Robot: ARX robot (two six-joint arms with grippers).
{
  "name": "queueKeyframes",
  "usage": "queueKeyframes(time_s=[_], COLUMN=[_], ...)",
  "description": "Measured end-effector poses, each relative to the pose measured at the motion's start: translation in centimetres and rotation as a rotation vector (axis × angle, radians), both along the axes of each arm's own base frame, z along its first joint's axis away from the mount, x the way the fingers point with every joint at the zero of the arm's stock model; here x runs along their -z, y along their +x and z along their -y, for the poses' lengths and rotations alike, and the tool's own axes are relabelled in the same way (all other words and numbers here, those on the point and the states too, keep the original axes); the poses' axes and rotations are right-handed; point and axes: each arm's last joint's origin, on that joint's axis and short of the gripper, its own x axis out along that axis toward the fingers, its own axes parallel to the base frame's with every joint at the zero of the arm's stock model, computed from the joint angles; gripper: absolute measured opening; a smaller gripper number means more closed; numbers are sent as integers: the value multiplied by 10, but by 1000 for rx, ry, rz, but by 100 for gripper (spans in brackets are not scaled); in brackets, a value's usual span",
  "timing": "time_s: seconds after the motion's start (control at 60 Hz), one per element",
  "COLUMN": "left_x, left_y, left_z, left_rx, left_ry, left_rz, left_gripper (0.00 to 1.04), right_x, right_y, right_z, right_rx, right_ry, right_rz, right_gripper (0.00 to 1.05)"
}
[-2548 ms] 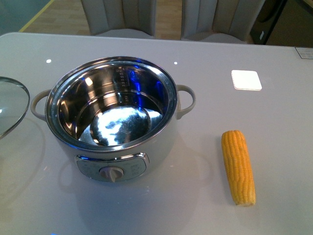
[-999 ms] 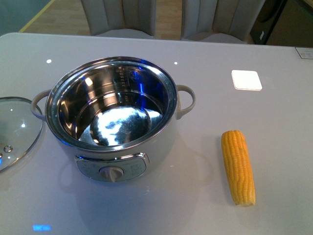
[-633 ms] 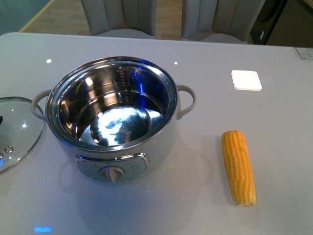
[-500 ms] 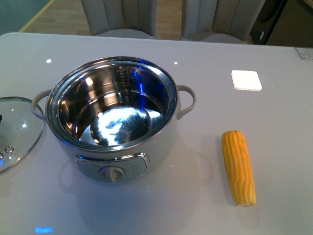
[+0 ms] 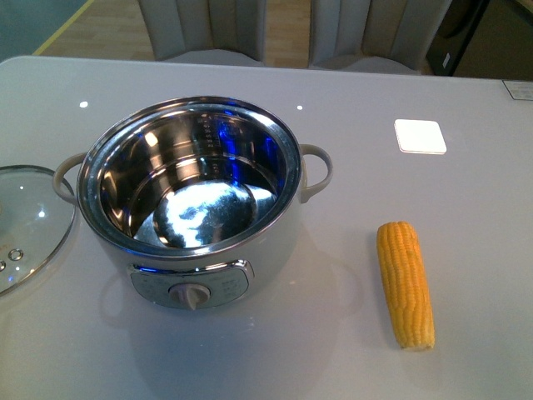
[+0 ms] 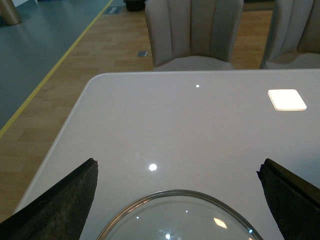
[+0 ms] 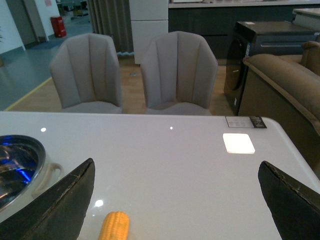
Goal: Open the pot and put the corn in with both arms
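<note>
A: Status on the pot (image 5: 196, 208)?
B: Standing lidless around the middle of the counter (image 5: 466, 217), knob panel toward the front camera, loop handles out to either side. Shiny steel inside, with blue and white reflections.

A: And the lid (image 5: 29, 221)?
B: Lying flat on the counter left of the pot, partly cut off by the frame edge. Close to the pot's left handle; can't tell whether touching.

A: Corn (image 5: 405, 284)?
B: Lying on the counter to the right of the pot, well apart from it. Pointing roughly away from the camera, slightly angled. Not in the pot yet.

A: Left tool (image 6: 178, 162)?
B: Out of the front view. Per its wrist camera: fingers (image 6: 55, 210) spread wide apart, hovering over the left side of the counter with the lid's steel rim low between them. No contact with the lid visible.

A: Right tool (image 7: 176, 164)?
B: Also out of the front view. Fingers (image 7: 55, 210) likewise wide apart, over open counter. Corn tip showing near one finger, pot rim and one handle at the frame edge on that same side.

A: Anything else around?
B: White square patch (image 5: 420, 136) on the counter beyond the corn. Two grey chairs (image 5: 204, 29) behind the far edge.
</note>
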Motion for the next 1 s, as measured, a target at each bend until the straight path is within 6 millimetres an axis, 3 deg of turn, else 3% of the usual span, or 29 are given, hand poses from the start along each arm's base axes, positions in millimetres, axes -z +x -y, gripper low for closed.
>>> queueKeyframes(time_s=[0.083, 0.183, 0.3, 0.55, 0.633, 0.683, 0.75, 0.816, 0.999], left_x=[1, 4, -1, 1, -4, -19, -39, -50, -56], left_y=[0, -8, -24, -28, -38, -68, -105, -127, -146], left_z=[0, 11, 28, 37, 49, 81, 116, 124, 132], left_rx=[-6, -48, -60, -43, -109, -132, -33, -38, -45], left_ry=[-10, -38, -51, -58, -74, -87, -89, -86, -91], left_rz=[-1, 66, 123, 111, 97, 89, 132, 177, 183], left_gripper=[98, 81, 58, 6, 3, 3, 3, 3, 3], right_x=[0, 0, 0, 0, 0, 0, 0, 0, 0], right_y=[0, 0, 0, 0, 0, 0, 0, 0, 0], right_z=[0, 0, 0, 0, 0, 0, 0, 0, 0], right_rx=[0, 0, -1, 0, 3, 1, -9, -1, 0], right_ry=[0, 0, 0, 0, 0, 0, 0, 0, 0], right_rz=[0, 0, 0, 0, 0, 2, -3, 2, 1], right_gripper=[96, 96, 96, 96, 96, 96, 96, 96, 96])
